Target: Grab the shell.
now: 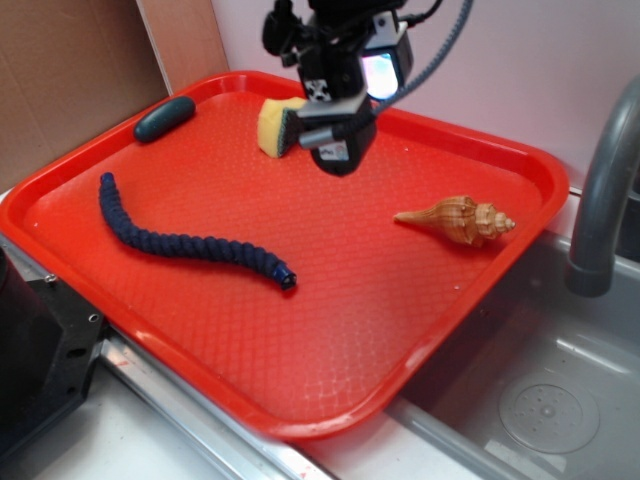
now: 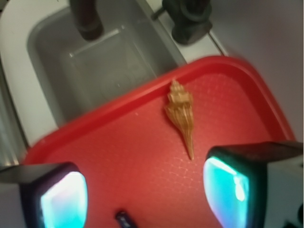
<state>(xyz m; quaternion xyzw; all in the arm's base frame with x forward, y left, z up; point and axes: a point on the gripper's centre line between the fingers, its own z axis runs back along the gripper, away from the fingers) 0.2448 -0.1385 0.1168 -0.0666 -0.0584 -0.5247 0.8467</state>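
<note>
- The claw's two fingertips (image 2: 61,199) are filling the bottom corners of the wrist view, glowing teal and standing spread well apart with nothing between them.
- The claw (image 1: 338,140) is hanging above the far part of the red tray (image 1: 300,400), just beside the yellow sponge (image 1: 275,125) and well apart from the shell.
- The shell (image 1: 458,220) is lying on its side on the tray floor near the rim that borders the sink (image 1: 540,400), its knobby spire pointing toward that rim and its long thin tip pointing toward the tray's middle.
- In the wrist view the shell (image 2: 179,114) is sitting ahead of the open fingers, running roughly along the line of approach.
- The shell is looking rigid, light and brittle, with a hard, probably slippery surface; the thin tip is likely to snap or pivot if pinched.
- The ridged, widest part of the body is probably offering the surest hold, with the fingers closing across its width.
- A dark braided rope (image 1: 190,240) and a dark teal oval object (image 1: 165,118) are lying elsewhere on the tray, clear of the path.
</note>
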